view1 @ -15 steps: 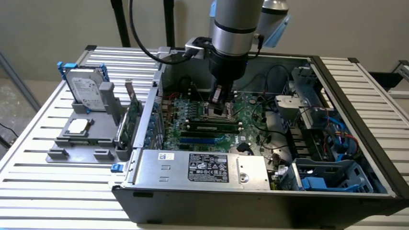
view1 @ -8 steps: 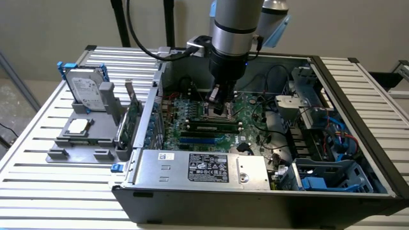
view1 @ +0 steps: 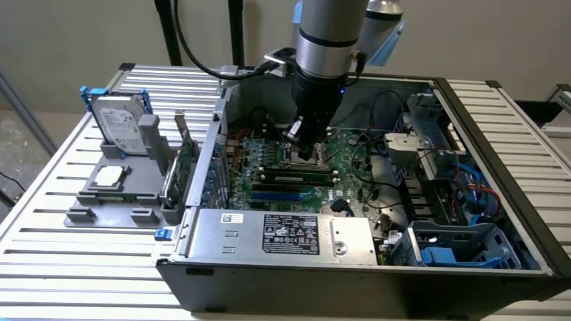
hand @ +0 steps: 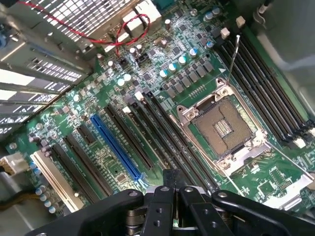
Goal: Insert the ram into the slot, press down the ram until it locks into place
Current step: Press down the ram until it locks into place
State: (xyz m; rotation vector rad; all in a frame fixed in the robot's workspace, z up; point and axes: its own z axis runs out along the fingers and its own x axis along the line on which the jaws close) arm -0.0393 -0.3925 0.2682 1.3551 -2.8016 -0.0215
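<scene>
**rigguy:** My gripper (view1: 308, 155) is hanging low inside the case right now, close by the CPU socket (hand: 224, 125). The fingers (hand: 165, 194) are pinched fully together, and I'm seeing nothing between them.

**boardnerd:** So where's the ram?

**rigguy:** The ram (view1: 293, 178) is sitting along a black slot (view1: 259, 178) just in front of the socket, near the gripper tip. I can't tell whether the tip is touching it, or whether the end latches are closed.

**boardnerd:** Sounds like the insert part is done then?

**rigguy:** That's my read: I'm guessing we're in the pressing step. I reckon that push needs the closed fingertips lined up over the stick's top edge. Then it's going straight down with no tilt, so both ends are seating evenly and the latches are snapping in.
</scene>
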